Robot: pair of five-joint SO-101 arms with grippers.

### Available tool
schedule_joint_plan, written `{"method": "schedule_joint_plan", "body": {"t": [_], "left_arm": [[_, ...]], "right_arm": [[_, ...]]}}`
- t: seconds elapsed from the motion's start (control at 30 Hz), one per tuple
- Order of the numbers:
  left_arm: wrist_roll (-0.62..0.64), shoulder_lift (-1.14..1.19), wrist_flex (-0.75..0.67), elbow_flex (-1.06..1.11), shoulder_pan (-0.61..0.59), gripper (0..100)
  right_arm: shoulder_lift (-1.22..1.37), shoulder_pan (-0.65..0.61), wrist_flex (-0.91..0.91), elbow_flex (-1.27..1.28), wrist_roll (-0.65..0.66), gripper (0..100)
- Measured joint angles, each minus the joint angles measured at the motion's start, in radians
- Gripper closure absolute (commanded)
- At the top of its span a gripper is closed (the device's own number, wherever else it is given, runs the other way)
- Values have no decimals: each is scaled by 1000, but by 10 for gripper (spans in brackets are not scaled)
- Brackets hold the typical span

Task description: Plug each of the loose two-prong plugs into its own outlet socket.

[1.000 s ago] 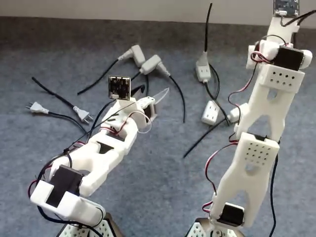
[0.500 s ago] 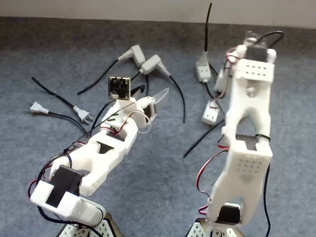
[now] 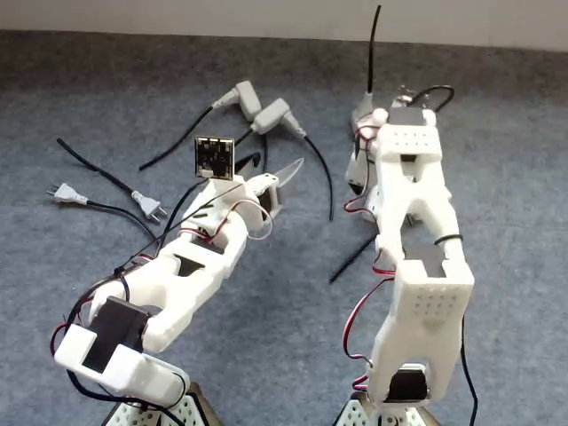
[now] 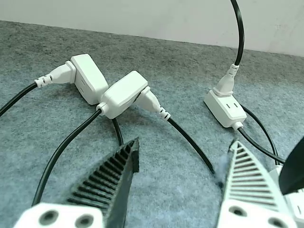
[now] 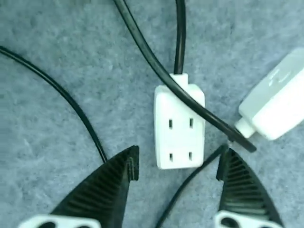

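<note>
The left tool point(image 3: 277, 167) gapes wide just short of the joined white pair point(image 3: 259, 105). In the high view a loose two-prong plug point(image 3: 153, 209) and a second plug point(image 3: 64, 193) lie well apart from that pair on the grey, carpet-like counter point(image 3: 106, 80). From the left wrist, ribbed jaws frame the pair's smooth moulded shells, seemingly already mated. From the right wrist, the right tool point(image 5: 178, 173) spreads wide over a boxy white socket block point(image 5: 179, 126) crossed by a black cord point(image 5: 190, 97), probably lining up to steady it.
</note>
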Motion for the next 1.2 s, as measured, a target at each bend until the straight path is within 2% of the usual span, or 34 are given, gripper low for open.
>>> {"method": "schedule_joint_plan", "body": {"t": [0.17, 0.33, 0.43, 0.57, 0.7, 0.77, 0.97, 1.2], "left_arm": [[0, 0, 0, 0, 0, 705], [0, 0, 0, 0, 0, 705], [0, 0, 0, 0, 0, 705], [0, 0, 0, 0, 0, 705], [0, 0, 0, 0, 0, 705], [0, 0, 0, 0, 0, 705], [0, 0, 0, 0, -35, 705], [0, 0, 0, -5, -92, 705]], "right_arm": [[87, 2, -72, 15, 0, 755], [129, 21, -77, 12, 0, 870], [130, 49, -55, -9, 0, 888], [140, 46, 100, -147, -3, 888], [149, 46, 308, -364, -78, 888], [144, 51, 328, -430, -100, 888], [143, 34, 327, -319, -226, 863], [143, -78, 272, -212, -288, 861]]}}
